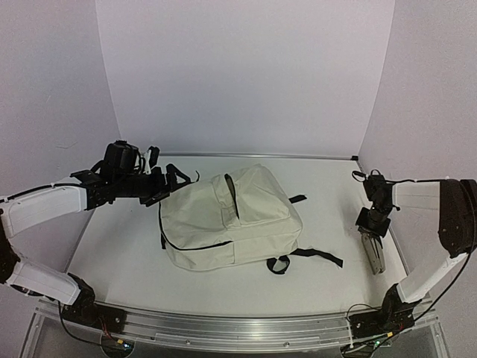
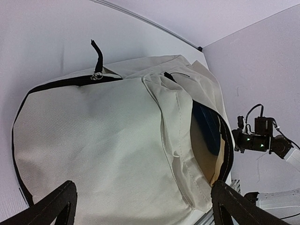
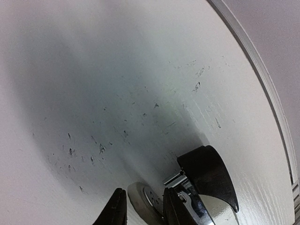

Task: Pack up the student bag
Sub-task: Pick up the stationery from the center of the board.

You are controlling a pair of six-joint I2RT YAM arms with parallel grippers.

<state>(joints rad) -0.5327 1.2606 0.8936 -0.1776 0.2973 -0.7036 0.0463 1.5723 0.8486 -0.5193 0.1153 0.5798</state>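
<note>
Right gripper [image 3: 143, 200]: jaws narrow around grey item [image 1: 373, 258] at far right of surface [image 1: 328, 287]; can't tell if I've got bite. I'd confirm squeeze, then lift straight. Student bag [image 1: 227, 224] lies mid-surface, pocket [image 1: 232, 195] gaping. Left gripper [image 1: 170, 186] wide open, empty, beside it.

A cream canvas backpack [image 1: 238, 224] lies flat at the centre of a white worktop [image 1: 328, 283], its black straps [image 1: 319, 256] trailing toward the right and a dark slit open in its upper panel. The left end effector [image 1: 170, 186], fingers spread wide, hovers just beside the bag's far-left corner. Well apart from the bag, the right end effector [image 1: 370, 237] points down onto a slim grey object [image 1: 375, 257] near the worktop's right edge; whether it grips cannot be told.
</note>
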